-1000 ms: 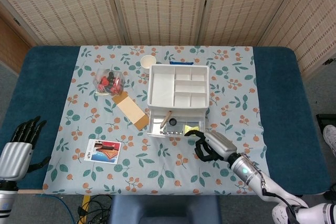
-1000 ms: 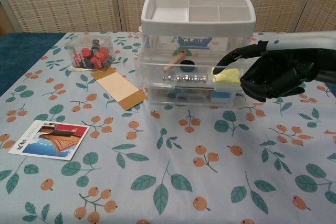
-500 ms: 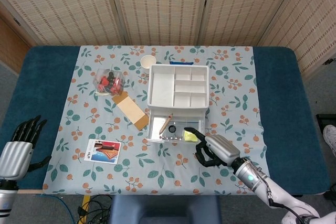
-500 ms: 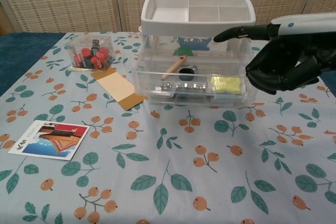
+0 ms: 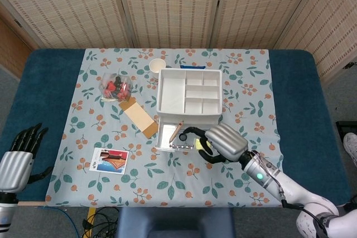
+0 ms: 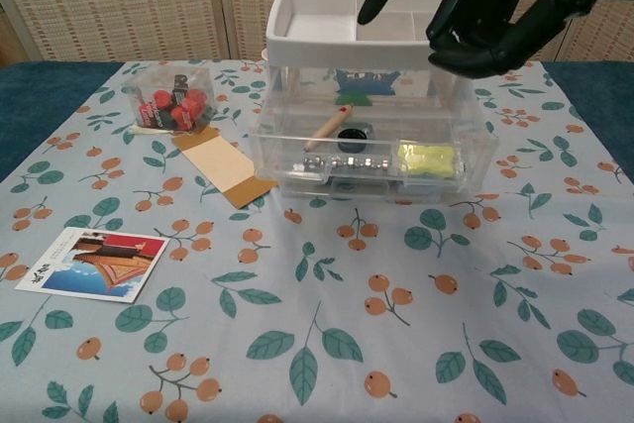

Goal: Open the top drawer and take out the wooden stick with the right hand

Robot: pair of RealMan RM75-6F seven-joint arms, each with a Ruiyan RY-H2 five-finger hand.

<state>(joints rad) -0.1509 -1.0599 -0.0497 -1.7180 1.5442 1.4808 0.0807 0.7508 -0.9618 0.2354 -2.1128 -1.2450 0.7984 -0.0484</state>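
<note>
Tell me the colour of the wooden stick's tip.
Red, on the wooden stick in the open drawer; chest view shows it best.

Top drawer point(image 5: 177, 137): stood pulled out.
Wooden stick point(image 5: 176, 130): lay tilted inside it.
Right robot hand point(image 5: 218, 142): hovered over drawer's right end, holding nothing.
Left robot hand point(image 5: 21, 154): rested apart at bench's left edge.

The clear plastic top drawer point(image 6: 371, 160) of the white small-parts cabinet point(image 6: 371, 22) stands pulled out toward the front, open at the top, with its contents showing through the transparent front wall. Inside it, in the left part, the slim light-brown wooden stick point(image 6: 328, 127) with a red tip lies slanted, its red end raised toward the back right and its lower end pointing toward the drawer's front left; nothing grips it.
</note>
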